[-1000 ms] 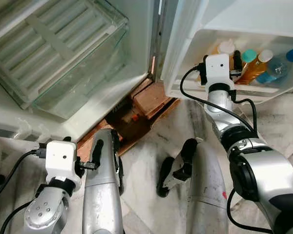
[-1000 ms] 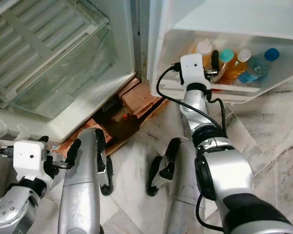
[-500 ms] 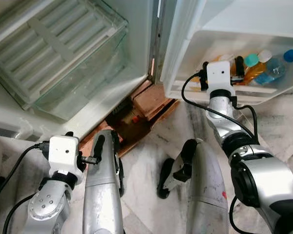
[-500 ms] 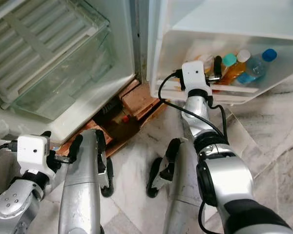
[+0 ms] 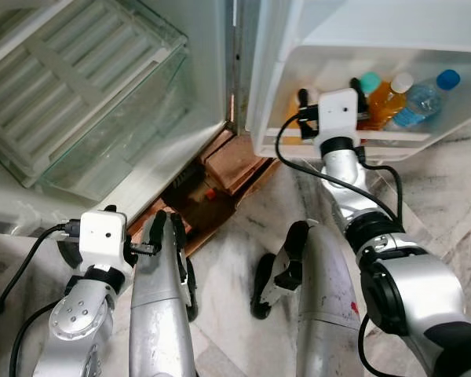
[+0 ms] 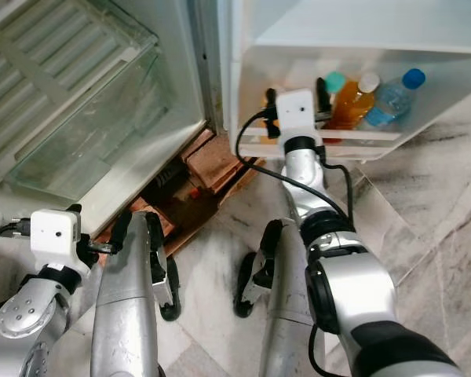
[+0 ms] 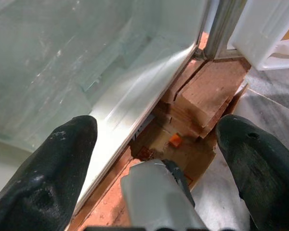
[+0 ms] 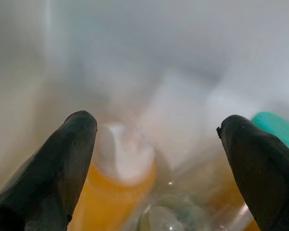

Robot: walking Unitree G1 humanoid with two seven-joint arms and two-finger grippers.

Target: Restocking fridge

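Fridge door shelf (image 5: 424, 135): white bin low on the open door, on the robot's right, holding the bottles in a row.
Bottles: an orange-drink bottle with a white cap (image 8: 123, 166) at the near end; a teal-capped bottle (image 5: 370, 82); an orange bottle with a white cap (image 5: 401, 82); a clear bottle with a blue cap (image 5: 447, 78) at the far end.
Right gripper (image 8: 159, 159): reached into the door shelf above the bottles, fingers spread wide, gripping nothing; the white-capped orange bottle sits between the fingertips, apart from both.
Left gripper (image 7: 156, 144): held low by the robot's left leg, fingers wide apart, nothing in them, pointed at the base of the fridge.
Crisper drawer (image 5: 102, 133): clear, under a ribbed white shelf, on the robot's left.
Open cardboard box: brown, under the fridge base, a small orange piece (image 7: 175, 140) lying in it.
Floor (image 5: 447, 204): pale veined marble.
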